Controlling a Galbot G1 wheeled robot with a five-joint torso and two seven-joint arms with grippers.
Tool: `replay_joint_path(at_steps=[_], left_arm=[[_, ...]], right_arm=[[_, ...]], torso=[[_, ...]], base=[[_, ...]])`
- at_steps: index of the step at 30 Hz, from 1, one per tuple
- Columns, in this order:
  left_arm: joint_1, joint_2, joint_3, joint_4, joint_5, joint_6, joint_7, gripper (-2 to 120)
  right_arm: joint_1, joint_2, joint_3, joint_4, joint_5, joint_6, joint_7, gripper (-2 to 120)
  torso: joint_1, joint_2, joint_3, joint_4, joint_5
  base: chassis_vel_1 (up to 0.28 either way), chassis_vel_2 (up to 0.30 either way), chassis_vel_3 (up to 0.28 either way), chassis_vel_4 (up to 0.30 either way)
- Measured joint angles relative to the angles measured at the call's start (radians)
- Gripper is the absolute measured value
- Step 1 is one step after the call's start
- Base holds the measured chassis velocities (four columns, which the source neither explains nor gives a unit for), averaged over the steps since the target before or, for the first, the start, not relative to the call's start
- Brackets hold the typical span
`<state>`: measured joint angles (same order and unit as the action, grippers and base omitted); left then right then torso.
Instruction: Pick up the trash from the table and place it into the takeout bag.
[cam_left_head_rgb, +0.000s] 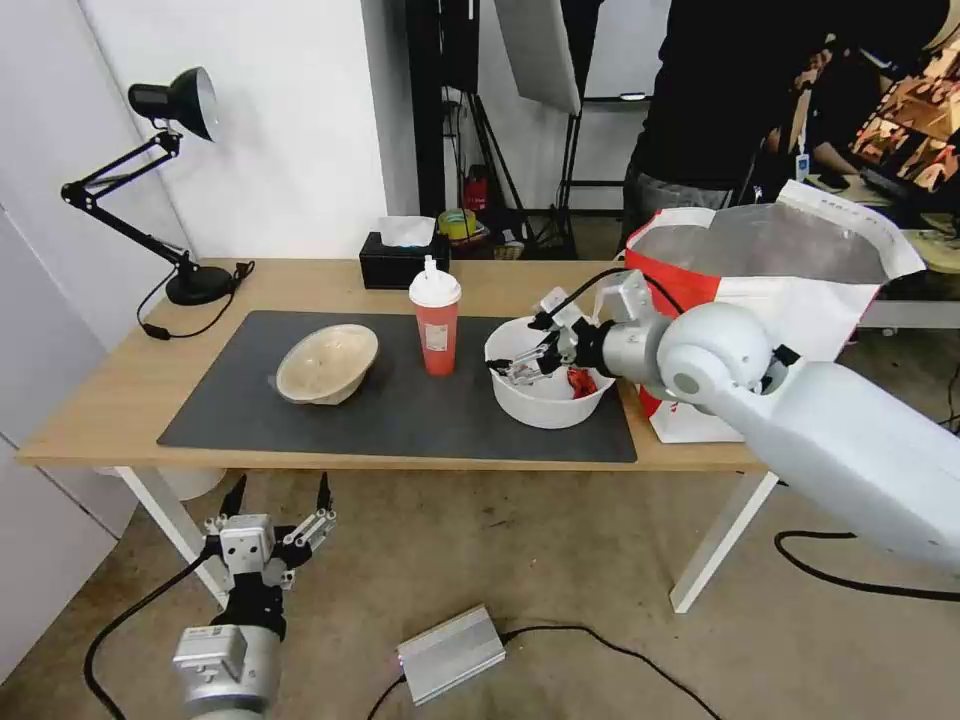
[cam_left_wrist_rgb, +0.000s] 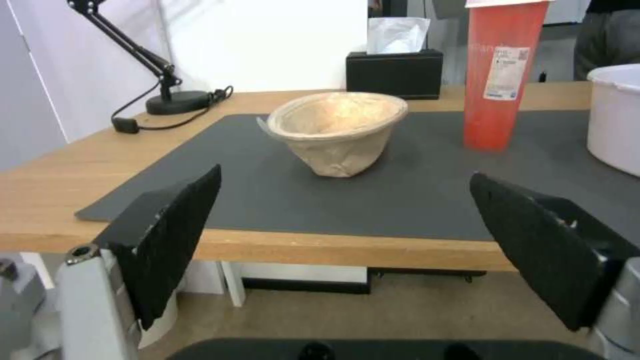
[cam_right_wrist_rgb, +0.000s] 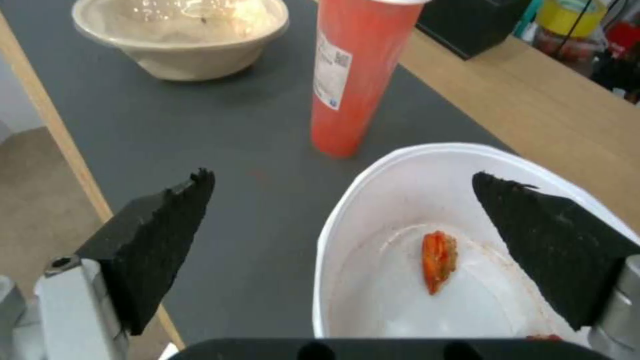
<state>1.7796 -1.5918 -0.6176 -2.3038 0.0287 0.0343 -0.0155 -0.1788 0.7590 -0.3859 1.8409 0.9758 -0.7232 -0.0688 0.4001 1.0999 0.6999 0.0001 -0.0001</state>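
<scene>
Hovering over the white bowl (cam_left_head_rgb: 545, 385) on the bench (cam_left_head_rgb: 120, 390), the right gripper (cam_left_head_rgb: 520, 368) hides part of its red scraps in the head view; the takeout bag (cam_left_head_rgb: 790, 290) stands just beside. The left gripper (cam_left_head_rgb: 280, 500) hangs below the bench edge, jaws spread.

Left wrist view: the red cup (cam_left_wrist_rgb: 501, 75) loses its lid at the frame's top; the beige paper bowl (cam_left_wrist_rgb: 337, 131) looks crumpled.

Right wrist view: jaws spread, one red scrap (cam_right_wrist_rgb: 438, 259) lies clear inside the bowl.

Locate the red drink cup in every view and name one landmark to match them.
Head view: red drink cup stands mid-mat, between the beige bowl and the white bowl.
Left wrist view: cup beyond the open fingers.
Right wrist view: cup just past the white bowl's rim.
Shared landmark: the beige bowl.
</scene>
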Motion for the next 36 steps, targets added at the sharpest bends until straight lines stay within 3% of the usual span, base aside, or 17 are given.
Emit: replay_joint_path(at_steps=[20, 36], left_arm=[[-0.001, 0.000, -0.004, -0.003, 0.000, 0.001, 0.000, 100], [-0.001, 0.000, -0.004, -0.003, -0.001, 0.001, -0.001, 100]], right_arm=[[-0.005, 0.030, -0.103, -0.026, 0.050, 0.000, 0.126, 98], [-0.006, 0.020, -0.128, -0.045, 0.069, 0.000, 0.150, 96]], torso=[[0.000, 0.000, 0.000, -0.0001, 0.0001], [0.000, 0.000, 0.000, -0.0001, 0.0001]], base=[[0.000, 0.000, 0.000, 0.000], [0.000, 0.000, 0.000, 0.000]])
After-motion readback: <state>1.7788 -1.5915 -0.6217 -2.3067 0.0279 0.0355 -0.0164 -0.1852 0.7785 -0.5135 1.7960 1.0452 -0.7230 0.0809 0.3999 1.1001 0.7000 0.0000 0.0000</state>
